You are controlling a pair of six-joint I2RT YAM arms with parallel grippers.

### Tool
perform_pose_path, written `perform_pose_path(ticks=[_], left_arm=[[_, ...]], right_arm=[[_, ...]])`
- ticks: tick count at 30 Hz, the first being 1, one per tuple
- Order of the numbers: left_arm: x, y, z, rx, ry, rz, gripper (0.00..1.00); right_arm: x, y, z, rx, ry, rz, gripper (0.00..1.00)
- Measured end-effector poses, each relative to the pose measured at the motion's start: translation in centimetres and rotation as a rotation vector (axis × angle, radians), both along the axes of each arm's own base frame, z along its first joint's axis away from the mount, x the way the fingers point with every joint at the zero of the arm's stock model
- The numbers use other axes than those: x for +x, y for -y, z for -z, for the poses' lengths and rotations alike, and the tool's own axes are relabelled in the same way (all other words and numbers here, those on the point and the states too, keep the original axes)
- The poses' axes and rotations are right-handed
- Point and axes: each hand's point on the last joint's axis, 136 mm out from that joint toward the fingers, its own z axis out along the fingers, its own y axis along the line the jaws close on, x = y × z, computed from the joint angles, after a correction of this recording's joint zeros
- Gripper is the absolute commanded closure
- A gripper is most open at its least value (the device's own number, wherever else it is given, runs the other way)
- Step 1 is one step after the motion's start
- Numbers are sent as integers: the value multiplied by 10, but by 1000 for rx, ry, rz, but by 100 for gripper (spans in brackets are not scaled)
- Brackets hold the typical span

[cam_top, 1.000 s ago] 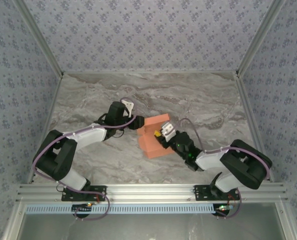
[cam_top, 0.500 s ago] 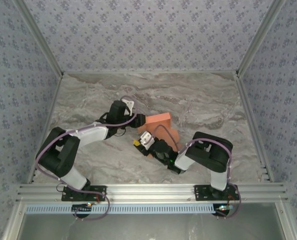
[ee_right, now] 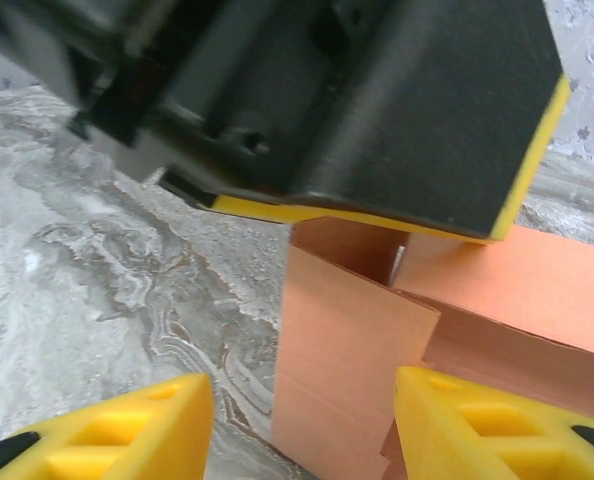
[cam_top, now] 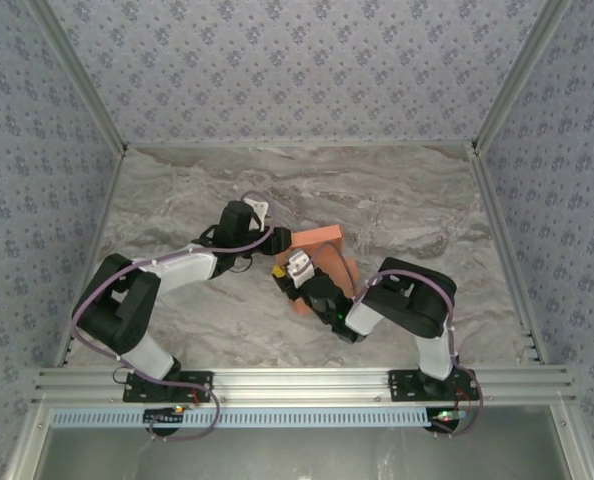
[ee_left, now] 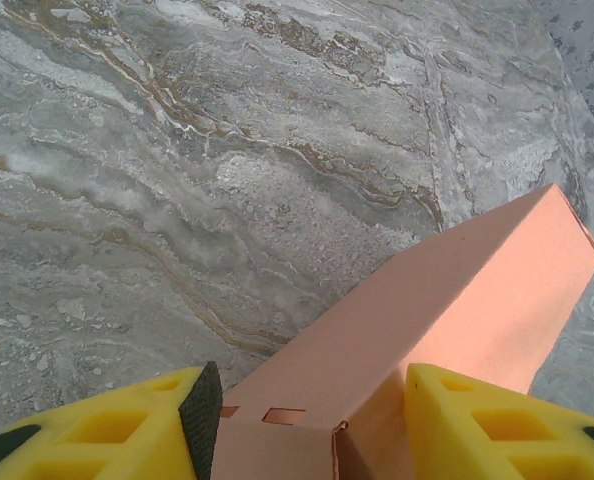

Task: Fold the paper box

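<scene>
From high above the paper box [cam_top: 317,238], on its near side, we look down over the whole worktop [cam_top: 407,200]. Our wrist cameras sit close to that box, left looking along its top, right facing its side; all views share it.

A salmon-orange paper box [cam_top: 318,238] is seen near the middle of the marbled table [cam_top: 177,190]. The left gripper [cam_top: 277,243] is set against its left end, and the right gripper [cam_top: 289,268] is placed just beside it, over the box's near-left part.
</scene>
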Motion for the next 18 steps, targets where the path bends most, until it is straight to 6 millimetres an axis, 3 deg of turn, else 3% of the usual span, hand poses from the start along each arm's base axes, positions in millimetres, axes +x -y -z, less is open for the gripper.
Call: perform_pose_path(ticks=[6, 18], left_arm=[[-1, 1, 0, 0, 0, 0, 50], [-1, 1, 0, 12, 6, 1, 51]], right_arm=[[0, 4, 1, 12, -16, -6, 46], [-47, 24, -18, -50, -20, -194, 44]])
